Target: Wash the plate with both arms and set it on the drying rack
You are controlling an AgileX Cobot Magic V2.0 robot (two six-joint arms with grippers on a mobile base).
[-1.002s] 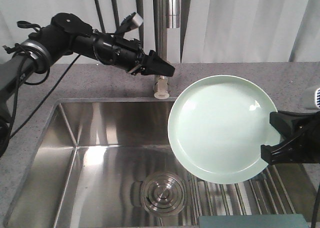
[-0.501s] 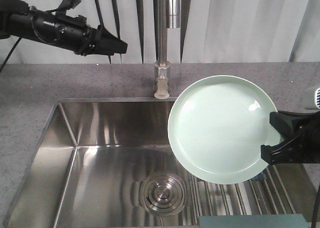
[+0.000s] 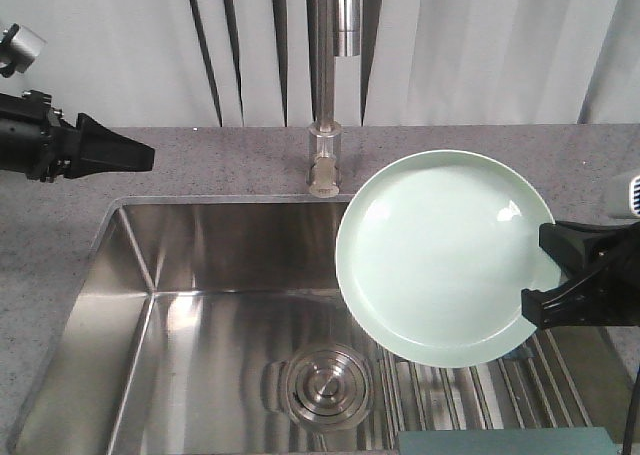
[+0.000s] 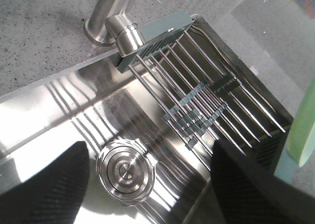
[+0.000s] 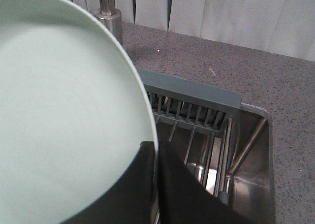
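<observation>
The right gripper, at the frame's right edge, has its jaws clamped on the rim of the mint-green plate, which is held over the sink and drying rack. The left gripper, at the far left, has its jaws apart and empty.

Front view: left arm runs off the left edge, only its tapered end in frame. Faucet cut by the top edge. Plate covers most of the drying rack, and the rest runs off the bottom. Right gripper cut by the right edge.

Left wrist view: left fingers blurred, cut at the bottom; plate is a blurred sliver at far right.
</observation>
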